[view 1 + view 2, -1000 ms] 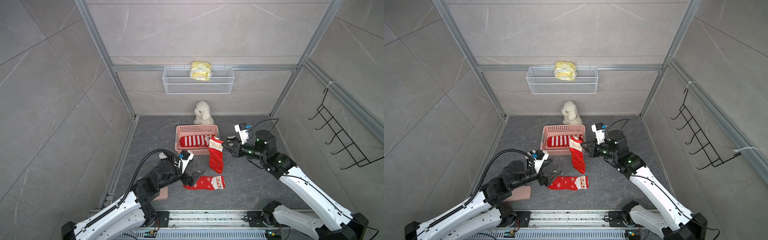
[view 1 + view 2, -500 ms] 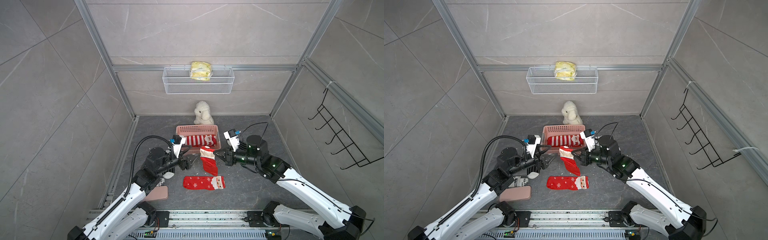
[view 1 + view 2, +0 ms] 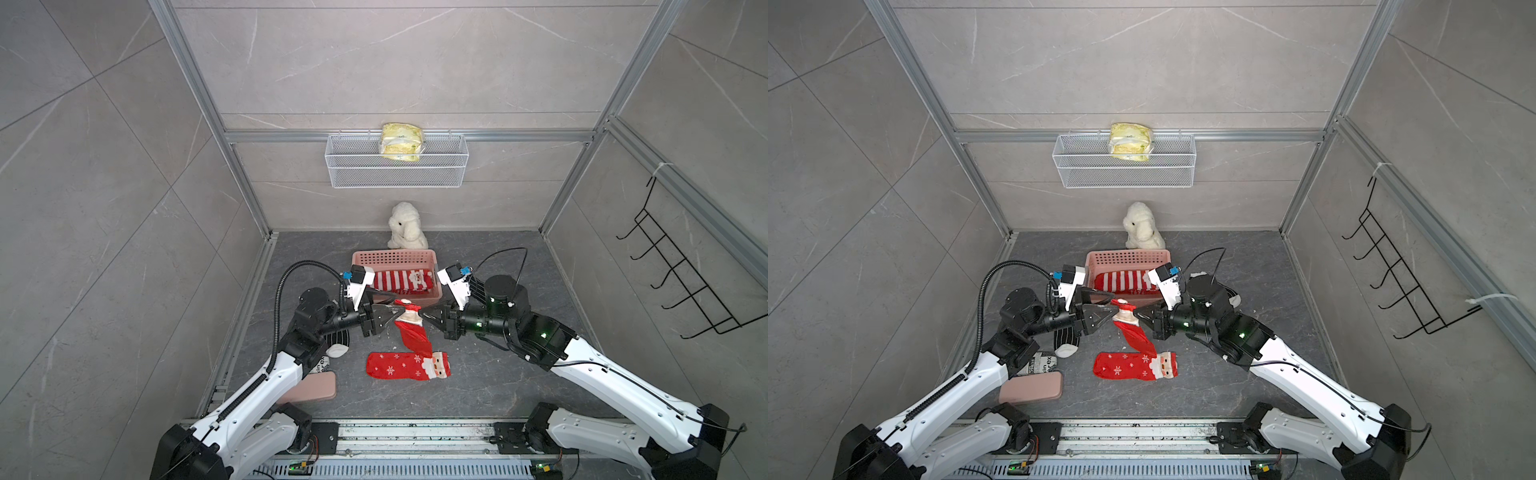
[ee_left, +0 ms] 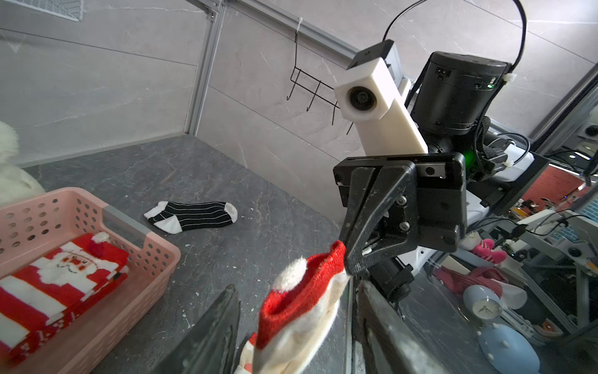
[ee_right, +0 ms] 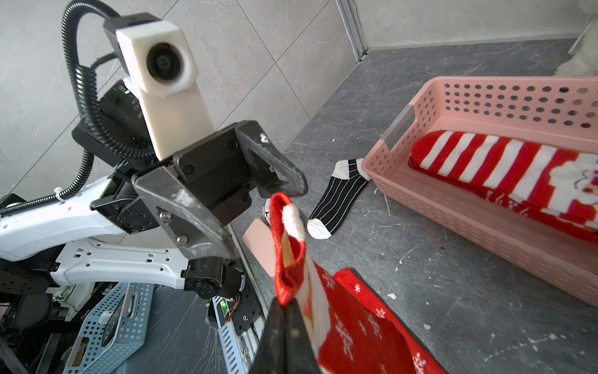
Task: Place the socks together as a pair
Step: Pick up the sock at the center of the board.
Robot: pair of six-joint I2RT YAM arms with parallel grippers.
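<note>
1. Our right claw [image 3: 428,320] is pressed shut on the cuff of the hanging sock [image 3: 412,337], above the middle of the desk [image 3: 478,374]. The toe droops to the flat sock [image 3: 395,365], which lies nearer the front edge.
2. Our left claw [image 3: 395,308] is spread, one jaw either side of that cuff.
3. The knit looks light, limp and stretchy, so we judge the cuff rim the surest hold.
4. We cannot tell whether the toe rests on the flat sock or only brushes it.
5. Our left arm half covers a black sock [image 3: 337,341].
</note>
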